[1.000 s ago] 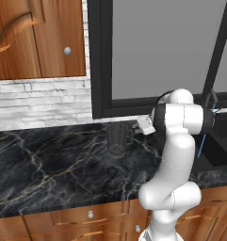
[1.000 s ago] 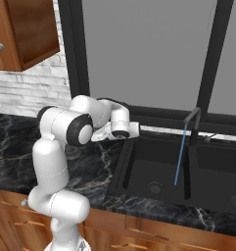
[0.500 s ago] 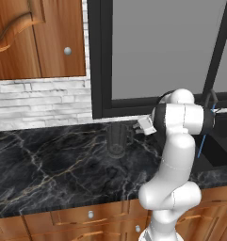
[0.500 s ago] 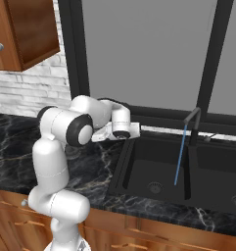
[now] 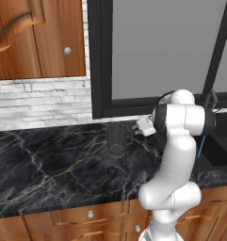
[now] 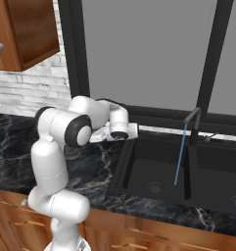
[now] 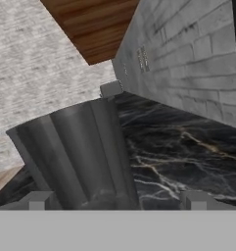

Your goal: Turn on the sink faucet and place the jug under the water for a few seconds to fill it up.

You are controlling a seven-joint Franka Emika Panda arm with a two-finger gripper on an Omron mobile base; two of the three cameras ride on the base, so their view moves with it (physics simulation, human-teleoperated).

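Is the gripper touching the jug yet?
Cannot tell. In the hand view the jug sits between the gripper fingertips, but their contact isn't plainly shown.

A home kitchen: a black marble counter with pale veins (image 5: 53, 164) crosses the lower left of the left base view, over brown wooden drawers with round knobs (image 5: 90, 215); a white brick backsplash (image 5: 39, 101) and brown wooden wall cabinet (image 5: 37, 37) stand upper left, and a matte-black double-basin sink (image 6: 153, 169) with slim black faucet (image 6: 193, 128) sits under a black-framed window (image 6: 139, 54)
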